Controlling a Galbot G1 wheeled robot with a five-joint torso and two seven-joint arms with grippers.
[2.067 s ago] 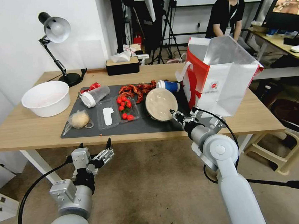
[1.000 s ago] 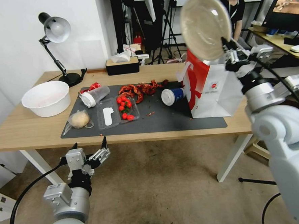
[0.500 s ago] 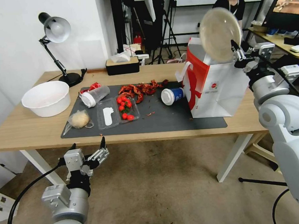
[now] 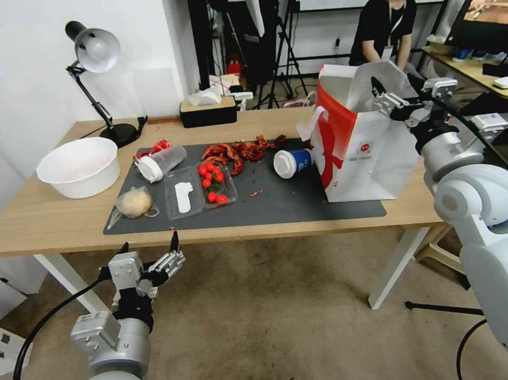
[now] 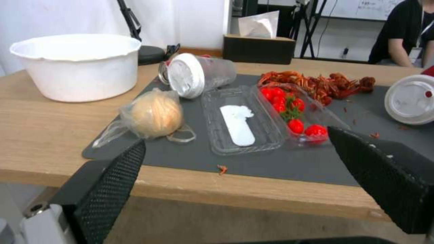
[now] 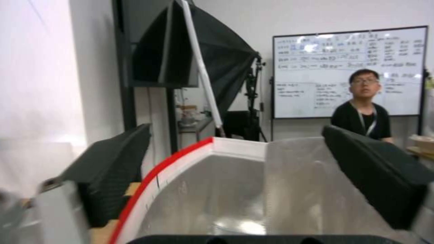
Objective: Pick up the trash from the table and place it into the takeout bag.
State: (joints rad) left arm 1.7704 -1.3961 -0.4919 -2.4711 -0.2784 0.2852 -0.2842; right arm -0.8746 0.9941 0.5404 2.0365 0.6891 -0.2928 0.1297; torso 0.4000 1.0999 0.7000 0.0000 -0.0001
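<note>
Thin paper bag [image 4: 359, 149], flimsy; right gripper [image 4: 396, 92] spread empty above it, left gripper [image 4: 149, 251] open, far off.

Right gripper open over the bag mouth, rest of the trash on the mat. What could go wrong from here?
1. The right gripper is open right at the takeout bag rim; pulling back may snag the foil edge and tip the bag.
2. The blue cup lies on its side close to the bag, so it may roll when grasped.
3. The clear bag with the beige lump is soft and could slip.
</note>
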